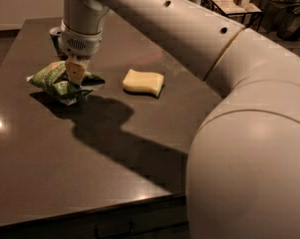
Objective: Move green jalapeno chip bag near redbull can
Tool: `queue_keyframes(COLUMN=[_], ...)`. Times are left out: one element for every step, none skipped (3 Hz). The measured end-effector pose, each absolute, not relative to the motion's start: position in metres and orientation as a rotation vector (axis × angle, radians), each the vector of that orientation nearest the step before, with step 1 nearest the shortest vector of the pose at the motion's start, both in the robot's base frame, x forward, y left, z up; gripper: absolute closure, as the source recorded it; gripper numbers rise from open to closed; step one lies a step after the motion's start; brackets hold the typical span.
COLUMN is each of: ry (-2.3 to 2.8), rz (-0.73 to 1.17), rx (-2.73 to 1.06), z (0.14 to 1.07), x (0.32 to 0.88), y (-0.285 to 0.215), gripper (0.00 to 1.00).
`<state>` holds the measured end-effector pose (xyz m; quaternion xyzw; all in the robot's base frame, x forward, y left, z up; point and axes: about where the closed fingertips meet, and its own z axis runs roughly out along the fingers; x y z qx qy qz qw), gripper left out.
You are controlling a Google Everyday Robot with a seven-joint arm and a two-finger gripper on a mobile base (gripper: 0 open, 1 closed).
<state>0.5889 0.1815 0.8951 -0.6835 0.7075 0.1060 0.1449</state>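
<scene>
The green jalapeno chip bag (54, 79) is crinkled and sits at the far left of the dark table (89, 153). My gripper (75, 74) comes down from above and is opening over the bag's right part. Its tan fingertip (74, 72) presses into the bag. The redbull can (54, 35) stands just behind the bag. It is mostly hidden by my wrist, and only its left side shows.
A pale yellow sponge-like block (143, 82) lies to the right of the bag. My large white arm (229, 108) fills the right side of the view and casts a shadow on the table. Shelves with boxes (229, 1) stand beyond the far edge.
</scene>
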Motion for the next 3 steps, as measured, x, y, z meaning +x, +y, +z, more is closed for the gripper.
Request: queue_keyframes(ry=[2.113,2.141,2.144], rz=[0.28,0.26,0.259], rx=[-1.857,-1.818,-1.814], z=[0.89,0.887,0.886], x=[0.609,0.62,0.622], y=[0.178,0.173,0.173], gripper=[0.28,0.07,0.0])
